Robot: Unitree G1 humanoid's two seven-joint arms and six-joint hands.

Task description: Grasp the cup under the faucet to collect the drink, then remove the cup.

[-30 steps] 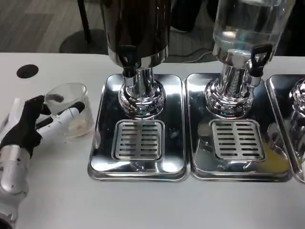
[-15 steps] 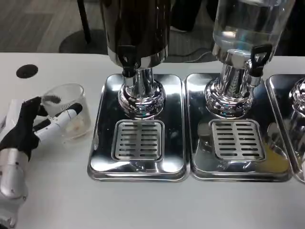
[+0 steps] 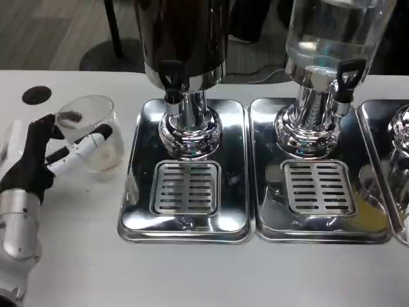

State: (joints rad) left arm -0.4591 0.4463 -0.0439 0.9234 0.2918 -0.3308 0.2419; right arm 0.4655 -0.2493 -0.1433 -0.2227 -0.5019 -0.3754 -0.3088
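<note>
A clear plastic cup [image 3: 96,131] is held just above the white table at the left, tilted slightly, left of the dark dispenser's tray. My left hand [image 3: 48,157] grips it, thumb on the far rim and fingers across its near side. The dark drink dispenser [image 3: 182,38] stands behind a chrome drip tray [image 3: 137,192], its black faucet [image 3: 171,80] above the slotted grate [image 3: 186,187]. Nothing stands on that grate.
A second dispenser with clear liquid [image 3: 332,32] and its own drip tray [image 3: 367,217] stands to the right, and a third tray's edge [image 3: 399,160] is at the far right. A black round hole [image 3: 36,95] marks the table at the back left.
My left hand has lifted the cup a little up and away, turning slightly. The dispensers and trays have stayed put.
</note>
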